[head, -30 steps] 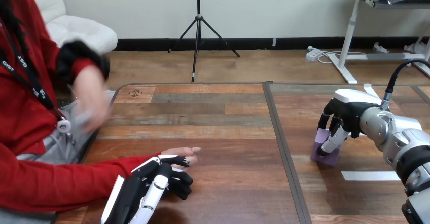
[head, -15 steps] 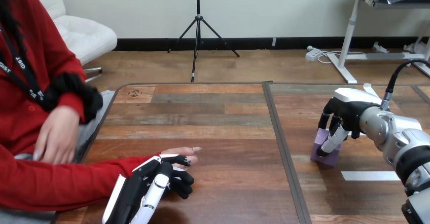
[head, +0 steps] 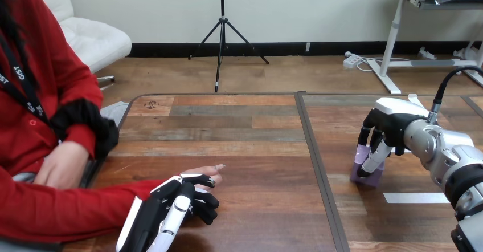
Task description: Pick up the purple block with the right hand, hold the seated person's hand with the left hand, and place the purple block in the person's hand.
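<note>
The purple block (head: 365, 172) stands on the right part of the table. My right hand (head: 389, 127) reaches down over it, fingers curled behind and beside it and the thumb in front. The block's bottom edge looks in touch with the wood. At the near left, the person's hand (head: 209, 169) in a red sleeve lies flat on the table, fingertips pointing right. My left hand (head: 181, 202) lies over it from the near side, with dark fingers curled round its edge.
The person's other hand (head: 61, 164) rests by the table's left edge. A white tape strip (head: 416, 197) lies on the wood near the purple block. A dark seam (head: 316, 166) runs front to back between the two table halves.
The person's other hand has dropped from a raised position to the table's left edge. Both my hands and the purple block have barely moved.
</note>
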You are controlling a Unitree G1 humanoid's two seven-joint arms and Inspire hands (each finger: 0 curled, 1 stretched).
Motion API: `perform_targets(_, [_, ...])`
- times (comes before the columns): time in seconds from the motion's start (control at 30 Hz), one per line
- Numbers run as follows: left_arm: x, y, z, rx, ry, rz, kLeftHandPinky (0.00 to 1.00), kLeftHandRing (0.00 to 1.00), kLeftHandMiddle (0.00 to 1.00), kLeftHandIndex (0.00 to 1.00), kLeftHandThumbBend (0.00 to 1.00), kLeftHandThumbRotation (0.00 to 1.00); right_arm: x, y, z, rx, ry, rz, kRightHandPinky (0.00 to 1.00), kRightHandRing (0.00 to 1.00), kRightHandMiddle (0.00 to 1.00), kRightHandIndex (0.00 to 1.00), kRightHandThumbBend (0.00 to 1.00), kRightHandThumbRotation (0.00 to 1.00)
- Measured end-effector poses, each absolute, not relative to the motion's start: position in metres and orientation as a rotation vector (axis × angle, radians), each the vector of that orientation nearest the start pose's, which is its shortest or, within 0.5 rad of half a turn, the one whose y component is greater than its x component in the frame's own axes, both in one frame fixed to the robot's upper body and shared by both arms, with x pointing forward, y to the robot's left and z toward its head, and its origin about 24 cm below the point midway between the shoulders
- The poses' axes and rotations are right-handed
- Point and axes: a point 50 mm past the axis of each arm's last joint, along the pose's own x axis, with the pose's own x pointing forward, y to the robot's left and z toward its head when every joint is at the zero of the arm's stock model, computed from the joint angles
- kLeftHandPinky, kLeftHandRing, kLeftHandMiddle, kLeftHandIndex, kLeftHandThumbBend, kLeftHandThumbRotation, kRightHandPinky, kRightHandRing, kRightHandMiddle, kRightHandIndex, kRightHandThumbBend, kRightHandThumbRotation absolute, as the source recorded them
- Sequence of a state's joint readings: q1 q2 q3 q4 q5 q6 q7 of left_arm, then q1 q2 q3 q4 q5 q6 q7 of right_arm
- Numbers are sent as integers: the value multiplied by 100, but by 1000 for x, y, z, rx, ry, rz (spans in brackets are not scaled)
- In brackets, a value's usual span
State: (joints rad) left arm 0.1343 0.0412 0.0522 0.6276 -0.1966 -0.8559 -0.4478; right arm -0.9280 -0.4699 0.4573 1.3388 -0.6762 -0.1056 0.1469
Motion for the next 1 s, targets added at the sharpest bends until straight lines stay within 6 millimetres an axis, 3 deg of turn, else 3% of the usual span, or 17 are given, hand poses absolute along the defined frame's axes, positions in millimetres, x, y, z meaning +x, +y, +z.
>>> perform_targets(0.73, [182,169,-36,22,-165,-219,39,44,49,58,35,76,374,-241,56,-1382,442,304,40,48,52,49,76,0])
perform_targets(0.93, [182,170,-32,152,-185,-216,43,46,50,56,38,65,373,-241,55,-1358,422,312,40,48,52,49,76,0])
perform_targets(1.0, [182,172,-30,203,-194,-213,47,49,52,56,41,55,372,-241,55,-1344,416,313,39,46,51,50,75,0])
